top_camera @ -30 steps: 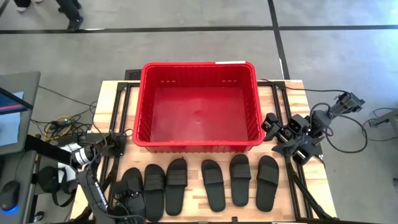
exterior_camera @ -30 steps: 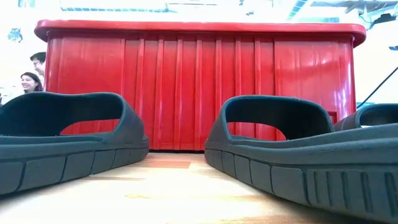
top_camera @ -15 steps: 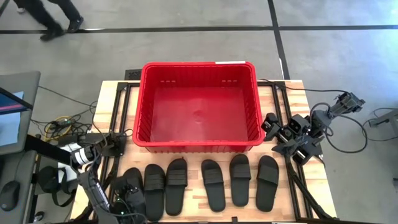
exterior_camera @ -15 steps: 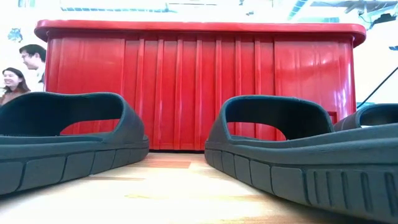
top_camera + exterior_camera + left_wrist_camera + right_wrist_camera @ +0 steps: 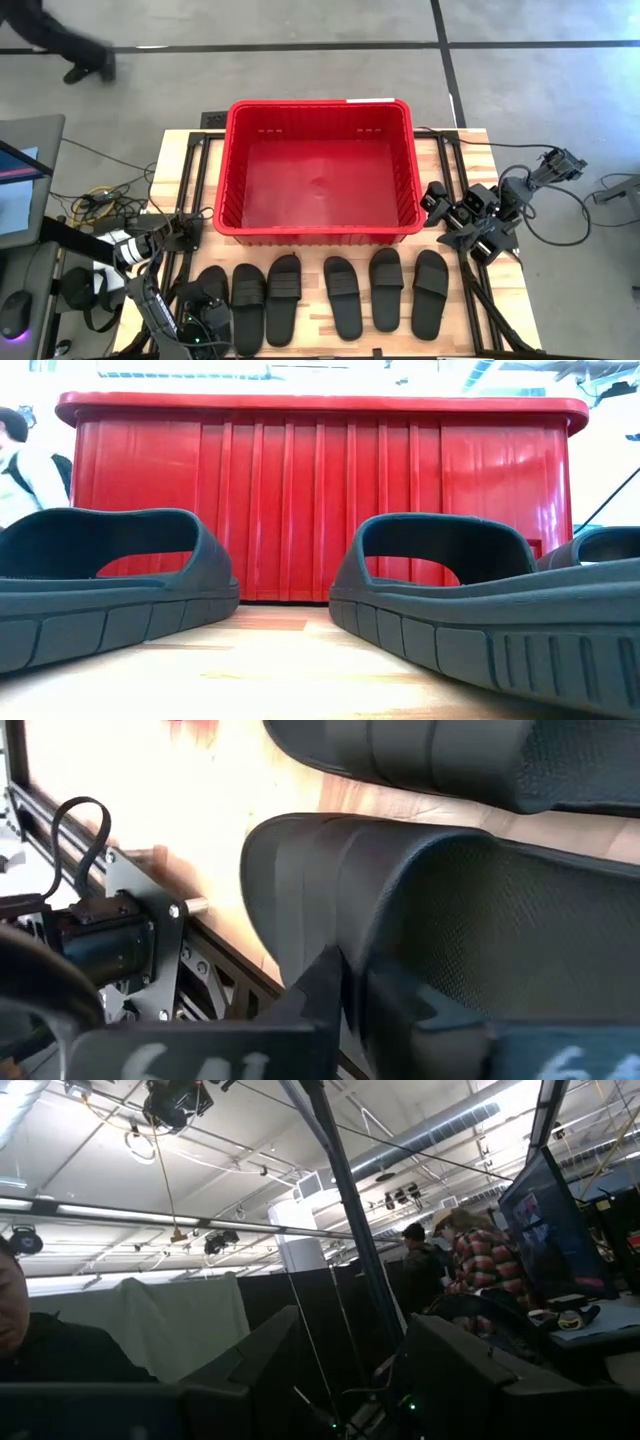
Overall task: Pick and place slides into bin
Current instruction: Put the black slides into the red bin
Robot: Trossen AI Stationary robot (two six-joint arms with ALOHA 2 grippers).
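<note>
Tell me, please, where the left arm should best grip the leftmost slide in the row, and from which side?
Probably across the outer edge of the leftmost slide, coming down from above. It lies flat, sole down, with its neighbour close on the inner side, so only the outer rim is free. The left gripper is already low over it, the rim between its jaws in the left wrist view. The bin holds no slides.
</note>
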